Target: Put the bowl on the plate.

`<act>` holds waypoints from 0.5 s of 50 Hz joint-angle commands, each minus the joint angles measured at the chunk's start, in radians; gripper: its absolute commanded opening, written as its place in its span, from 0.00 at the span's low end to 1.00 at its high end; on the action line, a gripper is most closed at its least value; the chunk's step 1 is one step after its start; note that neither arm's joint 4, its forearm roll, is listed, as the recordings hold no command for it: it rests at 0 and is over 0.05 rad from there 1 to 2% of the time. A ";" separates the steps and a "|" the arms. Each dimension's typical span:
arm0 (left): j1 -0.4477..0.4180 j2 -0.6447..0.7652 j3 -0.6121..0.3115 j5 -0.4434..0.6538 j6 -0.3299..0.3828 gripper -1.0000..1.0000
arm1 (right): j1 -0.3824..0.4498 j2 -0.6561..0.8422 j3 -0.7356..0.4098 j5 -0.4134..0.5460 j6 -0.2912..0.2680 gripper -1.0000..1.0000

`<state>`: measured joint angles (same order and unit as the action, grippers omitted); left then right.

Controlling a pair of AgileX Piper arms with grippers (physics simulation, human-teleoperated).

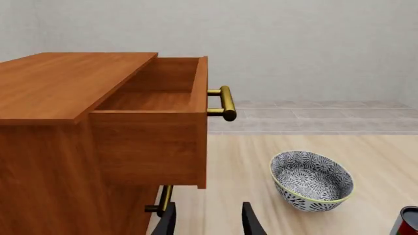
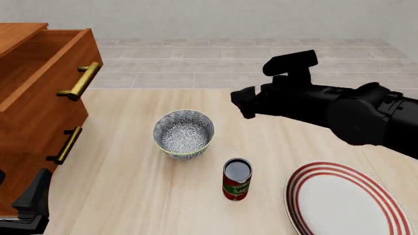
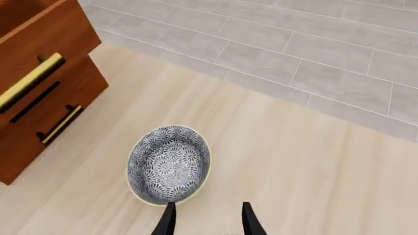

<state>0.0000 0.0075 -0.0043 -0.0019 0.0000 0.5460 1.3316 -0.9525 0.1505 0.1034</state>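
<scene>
The bowl (image 2: 183, 133) sits upright on the pale wooden table (image 2: 130, 196), a little left of centre in the front view. It is round and deep, covered inside and out with a dense grey-and-white floral pattern, with a pale yellowish rim. Nothing touches it. In my left wrist view it shows in the lower right (image 1: 312, 180), and in my right wrist view it lies in the lower middle (image 3: 169, 164), just beyond my fingertips.

The plate (image 2: 346, 201) lies flat at the lower right of the front view, white with red rings around its rim, partly cut off by the frame edge. Between bowl and plate, near the bowl but apart from it, stands a red can (image 2: 236, 178) with a dark top.

My right gripper (image 3: 205, 220) hangs above the table with its jaws apart and nothing between them; in the front view my right arm (image 2: 326, 105) reaches in from the right, above and to the right of the bowl. My left gripper (image 1: 207, 219) is likewise spread and empty, low at the left edge of the front view beside the wooden cabinet (image 2: 33, 127), whose top drawer (image 1: 156, 117) stands pulled out, its brass handle (image 1: 224, 103) showing.
</scene>
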 commanded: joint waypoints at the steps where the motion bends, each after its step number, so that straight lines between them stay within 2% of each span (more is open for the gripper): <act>1: 0.000 0.000 0.000 0.000 0.000 1.00 | 0.041 0.099 -0.083 0.072 0.030 1.00; 2: 0.000 0.000 0.000 0.000 0.000 1.00 | 0.042 0.104 -0.091 0.076 0.023 1.00; 3: 0.000 0.000 0.000 0.000 0.000 1.00 | 0.049 0.120 -0.102 0.088 0.059 1.00; 5: 0.000 0.000 0.000 0.000 0.000 1.00 | 0.046 0.138 -0.114 0.096 0.046 1.00; 17: 0.000 0.000 0.000 0.000 0.000 1.00 | 0.027 0.238 -0.209 0.163 0.060 1.00; 18: 0.000 0.000 0.000 0.000 0.000 1.00 | 0.019 0.253 -0.220 0.176 0.035 1.00; 25: 0.000 0.000 0.000 0.000 0.000 1.00 | 0.036 0.295 -0.246 0.194 0.057 1.00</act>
<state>0.0000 0.0075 -0.0043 -0.0019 0.0000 0.5736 1.5544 -1.1409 0.2986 0.1497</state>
